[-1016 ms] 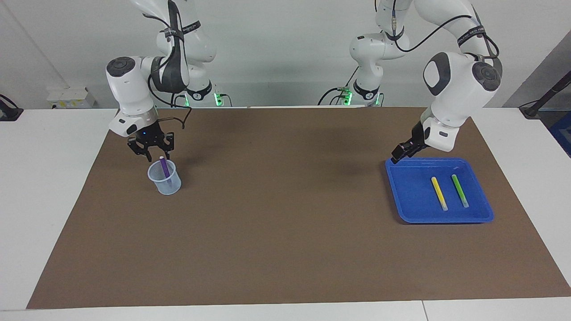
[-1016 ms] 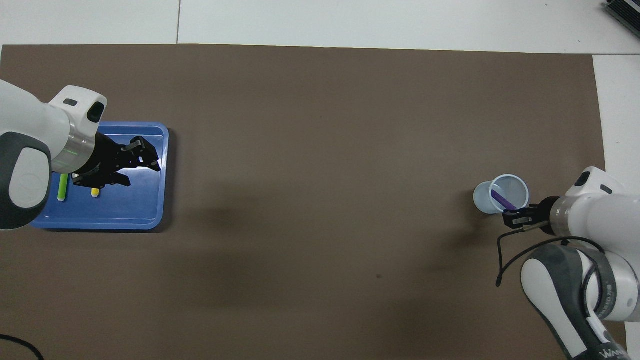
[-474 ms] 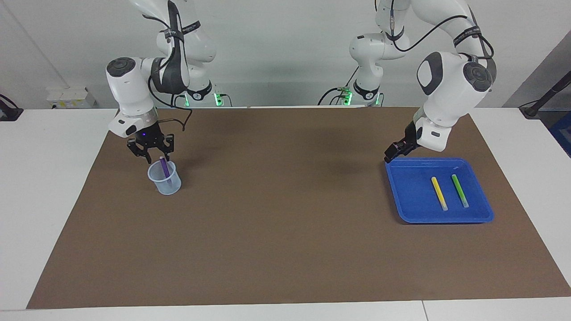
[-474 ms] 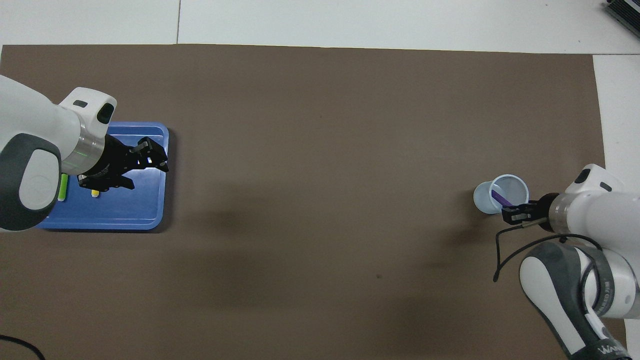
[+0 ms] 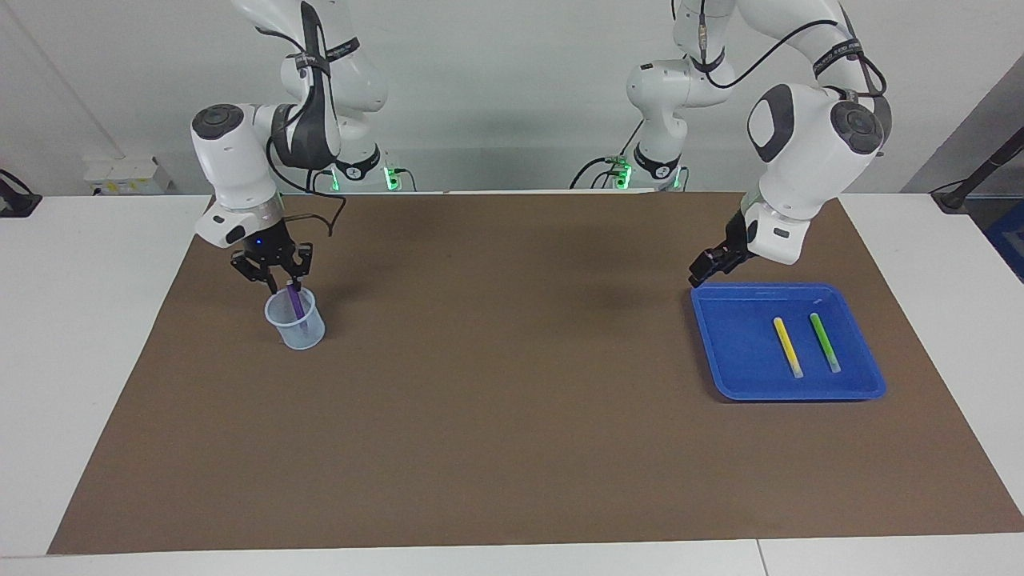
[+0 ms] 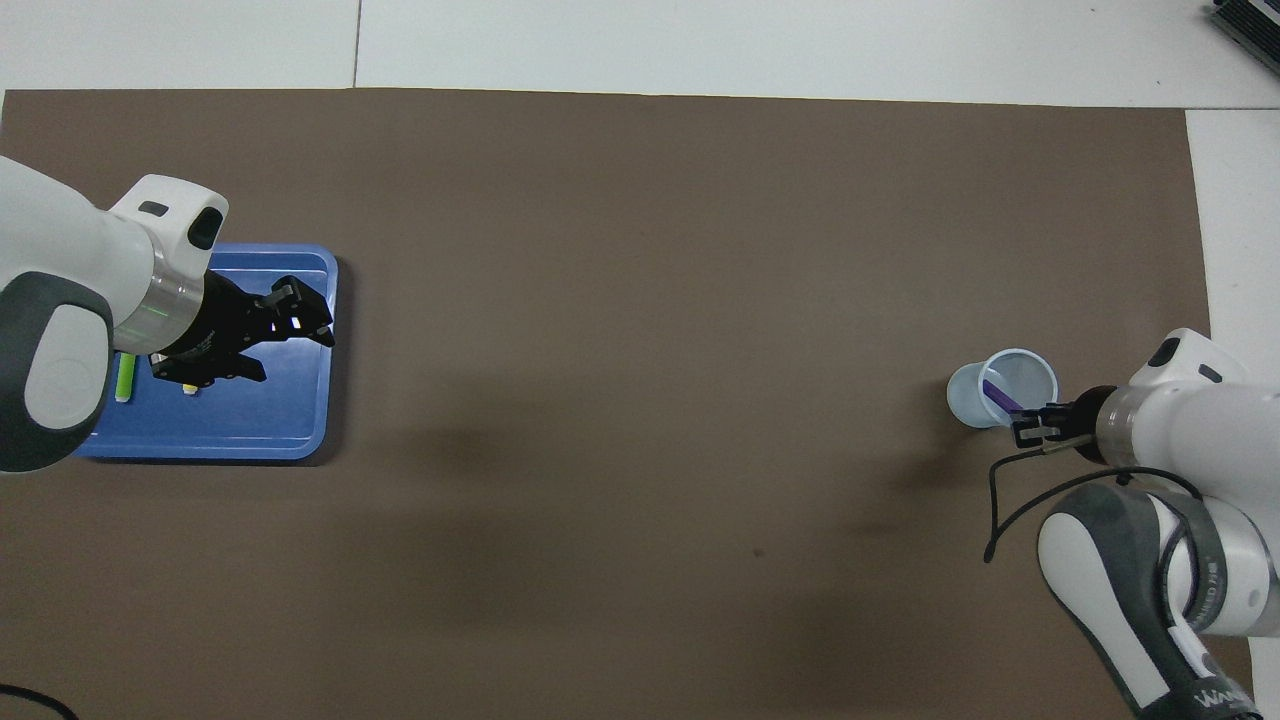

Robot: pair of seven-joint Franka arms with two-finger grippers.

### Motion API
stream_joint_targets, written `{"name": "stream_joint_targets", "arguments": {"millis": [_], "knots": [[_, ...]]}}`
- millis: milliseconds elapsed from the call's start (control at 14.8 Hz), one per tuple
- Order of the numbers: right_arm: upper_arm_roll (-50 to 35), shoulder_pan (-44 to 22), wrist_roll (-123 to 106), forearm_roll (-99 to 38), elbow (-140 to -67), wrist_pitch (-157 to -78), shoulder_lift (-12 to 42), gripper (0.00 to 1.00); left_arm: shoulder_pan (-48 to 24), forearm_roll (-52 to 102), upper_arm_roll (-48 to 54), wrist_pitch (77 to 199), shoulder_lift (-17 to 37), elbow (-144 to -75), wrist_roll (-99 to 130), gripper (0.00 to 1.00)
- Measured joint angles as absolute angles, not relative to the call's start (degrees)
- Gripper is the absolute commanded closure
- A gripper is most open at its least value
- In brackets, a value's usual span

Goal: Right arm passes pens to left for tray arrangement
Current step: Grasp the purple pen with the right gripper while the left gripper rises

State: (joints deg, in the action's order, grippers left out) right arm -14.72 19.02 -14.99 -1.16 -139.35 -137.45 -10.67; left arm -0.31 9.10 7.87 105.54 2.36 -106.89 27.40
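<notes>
My right gripper (image 5: 273,274) had just narrowed its jaws around the purple pen's (image 5: 294,302) top, poking from the cup (image 5: 296,323) beneath them, though a firm grip I could not confirm, while my left gripper (image 5: 703,270), open, had lifted clear of the tray (image 5: 740,352) to await the handover.

One camera sits high across the worktop (image 5: 512,552) and faces the robots, looking down at a slant: the arm bases and wall stand at 12 o'clock, the worktop's free edge at 6 o'clock. It stands well back, taking in the whole mat (image 5: 512,448) and both arms. The other hangs high over the robots' end, looking forward and steeply down, and the arms enter from 9 and 3 o'clock. Both views share the mat, the tray (image 5: 736,360) and the cup (image 5: 298,328), turned half a turn: the tray lies at 3 o'clock in one, 9 o'clock in the other.
</notes>
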Motion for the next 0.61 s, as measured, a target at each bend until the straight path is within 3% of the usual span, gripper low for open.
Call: {"name": "stream_joint_targets", "arguments": {"millis": [271, 610], "knots": [[-14.7, 19.0, -14.9, -1.2, -139.4, -136.7, -10.7, 0.50, -0.3, 9.1, 7.9, 105.3, 2.2, -106.9, 27.6, 0.21], [-14.7, 19.0, -14.9, -1.2, -139.4, -135.5, -10.7, 0.52, -1.5, 9.1, 8.0, 105.2, 2.0, -106.9, 29.7, 0.20]]}}
